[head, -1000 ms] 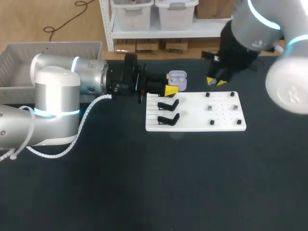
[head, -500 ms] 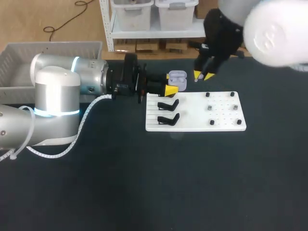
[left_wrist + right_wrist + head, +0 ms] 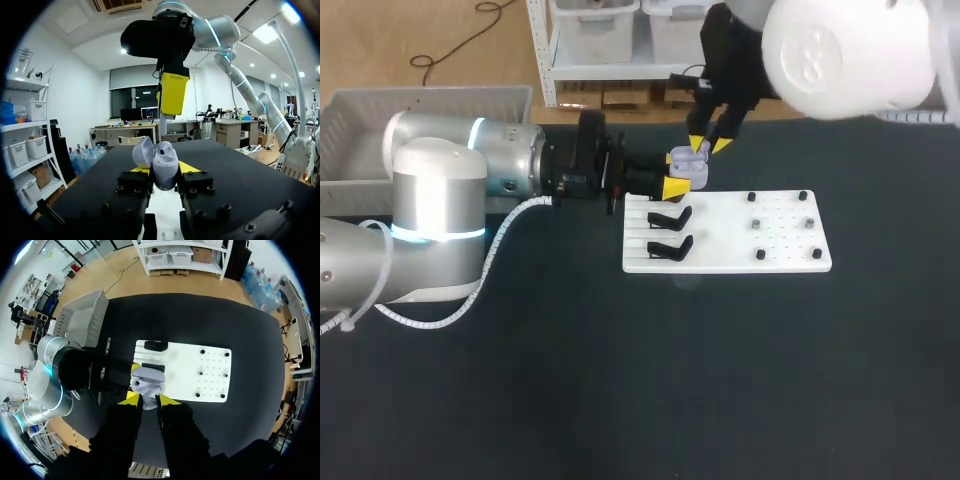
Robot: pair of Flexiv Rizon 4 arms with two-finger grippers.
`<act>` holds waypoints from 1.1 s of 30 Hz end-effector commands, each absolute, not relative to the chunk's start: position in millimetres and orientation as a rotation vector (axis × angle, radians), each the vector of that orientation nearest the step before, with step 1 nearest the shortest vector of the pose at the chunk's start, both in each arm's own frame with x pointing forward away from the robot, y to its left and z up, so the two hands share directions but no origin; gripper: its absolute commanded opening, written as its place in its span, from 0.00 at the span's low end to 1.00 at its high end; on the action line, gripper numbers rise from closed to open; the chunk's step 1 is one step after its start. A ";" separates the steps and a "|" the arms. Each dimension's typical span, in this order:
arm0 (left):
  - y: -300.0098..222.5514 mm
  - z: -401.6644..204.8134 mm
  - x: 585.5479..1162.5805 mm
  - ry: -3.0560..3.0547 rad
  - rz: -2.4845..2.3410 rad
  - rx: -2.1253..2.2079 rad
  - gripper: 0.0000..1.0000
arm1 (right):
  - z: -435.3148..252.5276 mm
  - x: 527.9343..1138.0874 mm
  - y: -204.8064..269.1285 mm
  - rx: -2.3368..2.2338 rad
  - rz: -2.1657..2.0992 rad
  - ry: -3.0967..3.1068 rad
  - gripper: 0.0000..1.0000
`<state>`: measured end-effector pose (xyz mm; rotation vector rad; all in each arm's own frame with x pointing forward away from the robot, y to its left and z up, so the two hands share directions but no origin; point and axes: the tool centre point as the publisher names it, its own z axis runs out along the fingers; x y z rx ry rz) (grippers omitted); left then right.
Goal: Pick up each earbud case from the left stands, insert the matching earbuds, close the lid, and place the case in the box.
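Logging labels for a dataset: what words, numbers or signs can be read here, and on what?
Right tool: short dark print on its yellow fingertip, too small and blurred to read.
Earbud case, left tool, white stand board: no print visible.

Left arm [image 3: 470,170]: mine enters from the left, forearm and wrist lying level above the table.
Left gripper [image 3: 165,172]: fingers point sideways, clamped on the open earbud case [image 3: 688,160].
Right arm [image 3: 840,50]: reaches past the middle, wrist pointing down.
Right gripper [image 3: 705,147]: just above my left gripper, fingers nearly together, pinching a white earbud [image 3: 162,127].
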<state>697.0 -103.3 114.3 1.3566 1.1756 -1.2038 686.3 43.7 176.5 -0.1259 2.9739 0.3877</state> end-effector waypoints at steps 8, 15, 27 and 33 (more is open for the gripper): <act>-103.4 114.3 696.3 1.177 -1.201 1.355 0.00 | 171.6 681.0 50.2 -0.151 0.395 2.917 0.00; -103.4 114.3 696.3 1.177 -1.201 1.355 0.00 | 170.7 684.5 55.9 -0.222 0.368 2.912 0.00; -103.4 114.3 696.3 1.177 -1.201 1.355 0.00 | 166.4 690.4 64.2 -0.289 0.343 2.912 0.00; -103.4 114.3 696.3 1.177 -1.201 1.355 0.00 | 164.5 691.8 65.3 -0.290 0.348 2.910 0.00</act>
